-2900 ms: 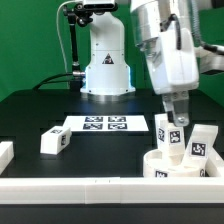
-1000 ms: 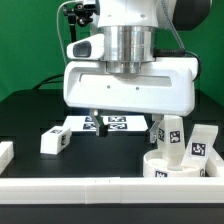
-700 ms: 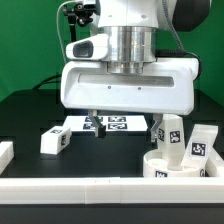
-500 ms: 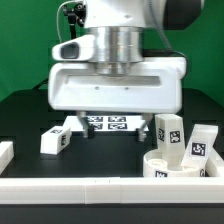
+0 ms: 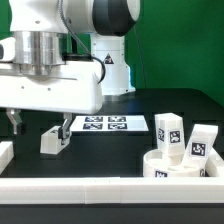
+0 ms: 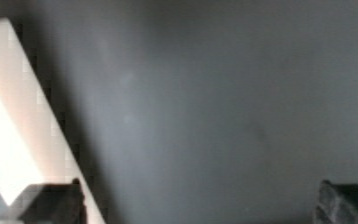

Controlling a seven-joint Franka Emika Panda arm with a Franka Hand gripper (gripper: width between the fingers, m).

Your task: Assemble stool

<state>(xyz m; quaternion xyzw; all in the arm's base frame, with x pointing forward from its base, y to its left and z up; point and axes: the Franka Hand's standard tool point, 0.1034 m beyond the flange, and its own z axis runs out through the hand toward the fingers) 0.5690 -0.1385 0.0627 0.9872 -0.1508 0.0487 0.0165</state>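
Observation:
The round white seat disc [image 5: 168, 168] sits at the front on the exterior view's right. One tagged white leg stands upright on it, and a second leans at a tilt beside it. A third tagged leg [image 5: 53, 141] lies on the black table toward the exterior view's left. My gripper [image 5: 37, 125] hangs just above and slightly left of that leg, its dark fingertips [image 5: 62, 128] spread wide and holding nothing. In the wrist view the gripper [image 6: 201, 205] shows only two dark fingertips [image 6: 51, 205] far apart over bare dark table, with a blurred white strip [image 6: 7, 110] at one side.
The marker board [image 5: 105, 124] lies flat mid-table behind the loose leg. A long white border rail [image 5: 90, 190] runs along the front edge, and a short white rail end [image 5: 5, 152] sits at the exterior view's left. The robot base [image 5: 112, 62] stands at the back.
The gripper has left the seat and its two legs on the right and swept left across the table to the loose leg. The parts have not moved.

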